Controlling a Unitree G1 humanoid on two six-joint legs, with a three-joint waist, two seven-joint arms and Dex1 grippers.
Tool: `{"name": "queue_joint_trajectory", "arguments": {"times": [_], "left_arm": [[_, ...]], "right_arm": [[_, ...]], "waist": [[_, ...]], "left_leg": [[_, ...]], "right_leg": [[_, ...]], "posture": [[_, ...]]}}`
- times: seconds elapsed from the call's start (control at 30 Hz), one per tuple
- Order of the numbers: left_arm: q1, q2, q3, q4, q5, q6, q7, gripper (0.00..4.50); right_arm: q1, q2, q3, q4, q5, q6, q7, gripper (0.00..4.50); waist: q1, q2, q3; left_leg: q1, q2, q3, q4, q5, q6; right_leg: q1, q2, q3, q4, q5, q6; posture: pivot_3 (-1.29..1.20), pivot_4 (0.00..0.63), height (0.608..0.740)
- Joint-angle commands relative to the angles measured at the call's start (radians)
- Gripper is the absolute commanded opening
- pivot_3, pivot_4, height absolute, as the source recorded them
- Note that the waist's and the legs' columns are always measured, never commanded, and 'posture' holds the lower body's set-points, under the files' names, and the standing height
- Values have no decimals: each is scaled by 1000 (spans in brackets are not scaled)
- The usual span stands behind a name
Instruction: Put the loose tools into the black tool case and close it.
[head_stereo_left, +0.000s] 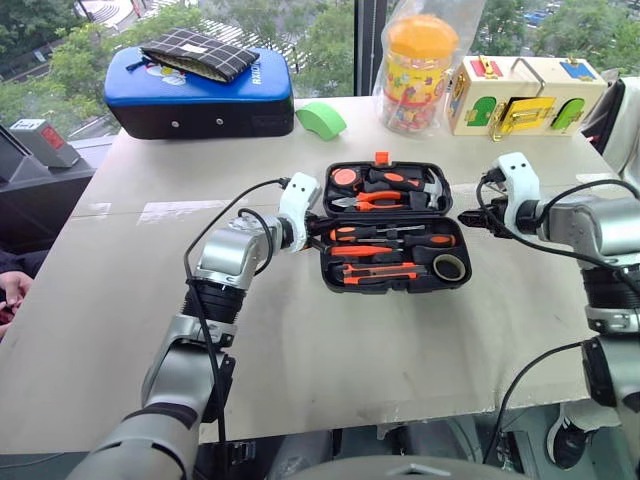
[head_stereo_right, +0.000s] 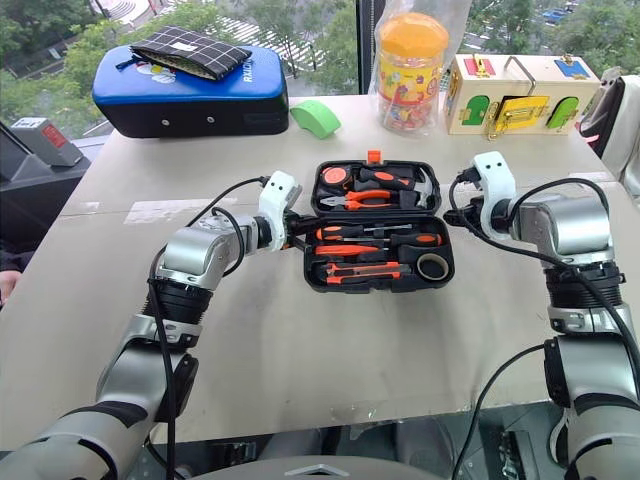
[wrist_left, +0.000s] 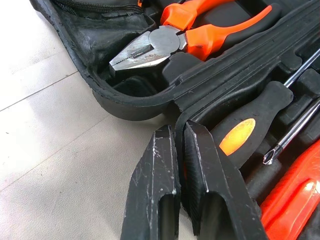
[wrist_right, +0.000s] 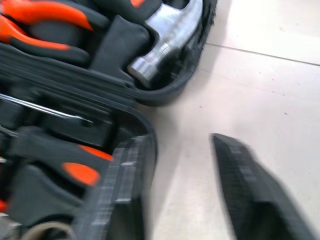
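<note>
On the pale tabletop (head_stereo_left: 300, 350) the black tool case (head_stereo_left: 396, 226) lies open between the two arms, its lid half toward the window and its orange latch on the far rim. Left pincer (head_stereo_left: 318, 228) reaches in from the case's left edge, forearm bent inward, its black fingers (wrist_left: 200, 170) pressed together with the case wall between them, tips at the rim of the near half. Right pincer (head_stereo_left: 468, 217) hangs just off the case's right edge, angled down and inward; its fingers stand apart and hold nothing.

Two black-and-orange screwdrivers (head_stereo_left: 390, 238), the utility knife (head_stereo_left: 378, 272) and the tape roll (head_stereo_left: 449, 266) sit in the near half's recesses. Behind the case are a blue case (head_stereo_left: 198, 95), a green object (head_stereo_left: 321, 119), a yellow-lidded jar (head_stereo_left: 420, 72) and a wooden latch box (head_stereo_left: 520, 95), before a window onto trees.

Closer in, the left wrist view shows the pliers (wrist_left: 190, 37) and a screwdriver tip; the right wrist view shows the hammer (wrist_right: 167, 37) head.
</note>
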Motion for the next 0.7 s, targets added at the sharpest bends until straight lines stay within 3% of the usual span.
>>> {"name": "queue_joint_trajectory", "arguments": {"times": [0.03, 0.13, 0.17, 0.2, 0.23, 0.37, 0.4, 0.57, 0.7], "left_arm": [[4, -7, -2, -1, 15, -5, 0, 0], [0, -10, -3, 6, 21, -14, -5, 0], [0, -11, -4, 6, 23, -15, -6, 0], [-1, -12, -3, 5, 24, -16, -6, 0], [-1, -13, -3, 5, 25, -16, -7, 0], [9, -11, -3, -9, 28, -10, -12, 0], [13, -8, -4, -11, 30, -11, -13, 0], [37, 11, 7, -53, 20, 14, -20, 0], [124, 70, 40, -219, -22, 118, -27, 0]], "right_arm": [[-27, 20, 36, -13, -2, -3, 7, 2997], [-28, 42, 95, 99, -65, -82, -6, 2997], [-29, 44, 110, 139, -84, -109, -9, 2444], [-32, 46, 115, 173, -95, -128, -8, 2457], [-34, 44, 123, 201, -106, -147, -5, 2139], [-39, 36, 132, 230, -116, -180, 24, 273], [-41, 36, 129, 226, -111, -178, 34, 65], [-45, 52, 142, 183, -97, -170, 64, 65], [-31, 106, 170, 53, -59, -114, 73, 65]], "waist": [[1, -1, -1], [4, -1, -1], [4, -1, -1], [4, -1, -1], [5, -1, -1], [5, -2, -1], [5, -2, -1], [4, -2, -1], [-9, -2, -2]], "left_leg": [[0, 0, 0, 0, 0, 0], [0, 0, 0, 0, 0, 0], [0, 0, 0, 0, 0, 0], [0, 0, 0, 0, 0, 0], [0, 0, 0, 1, 0, 0], [0, -1, 0, 0, 0, 0], [0, -1, 0, 0, 0, 0], [0, -1, 1, 1, 0, 0], [0, 0, -1, -2, 0, 0]], "right_leg": [[0, 0, 0, 0, 0, 0], [0, 0, 0, 0, 0, 0], [0, -1, 0, 0, 0, 0], [0, -1, 0, 0, 0, 0], [0, -1, 0, 0, 0, 0], [0, -1, 0, 0, 0, 0], [0, -1, 0, 0, 0, 0], [0, -1, 0, 0, 0, 0], [-3, 1, 0, 1, 0, 0]], "posture": [[0, 150, 740], [0, 150, 740], [0, 150, 740], [0, 150, 740], [0, 150, 740], [0, 150, 740], [0, 150, 740], [0, 150, 740], [0, 150, 740]]}}
